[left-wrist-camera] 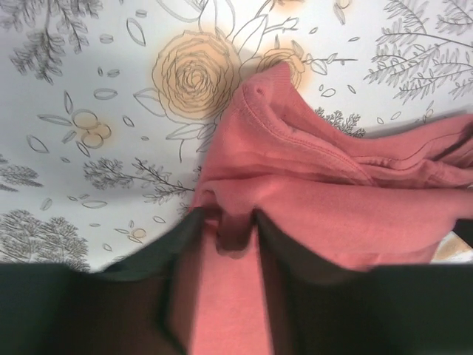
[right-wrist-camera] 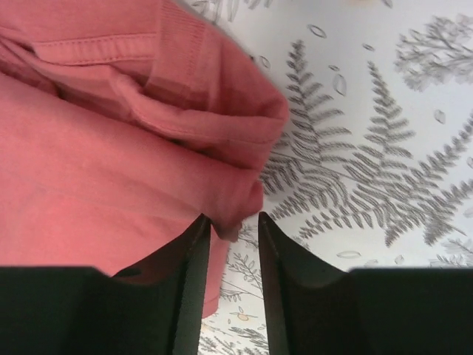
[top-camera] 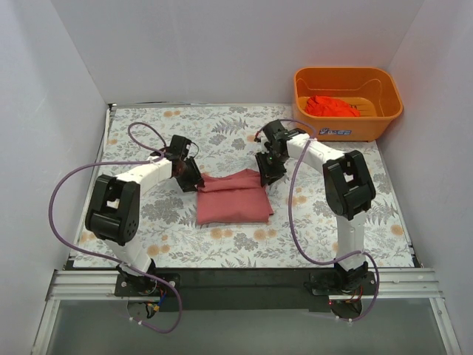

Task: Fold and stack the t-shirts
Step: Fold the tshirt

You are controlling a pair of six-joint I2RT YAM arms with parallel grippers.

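A dusty pink-red t-shirt [top-camera: 233,198] lies folded into a rough rectangle on the flowered table cover. Its far edge is bunched between the two arms. My left gripper [top-camera: 191,177] is at the shirt's far left corner. In the left wrist view its jaws [left-wrist-camera: 229,218] stand a little apart, with a loose fold of the pink cloth [left-wrist-camera: 310,185] between the tips. My right gripper [top-camera: 267,176] is at the far right corner. Its jaws [right-wrist-camera: 232,218] are apart, and the cloth's corner [right-wrist-camera: 111,163] touches only the left finger. A brighter orange-red t-shirt [top-camera: 331,106] lies crumpled in the basket.
The orange plastic basket [top-camera: 347,129] stands at the back right of the table. White walls close in the left, back and right sides. Purple cables loop off both arms over the flowered cover [top-camera: 148,133].
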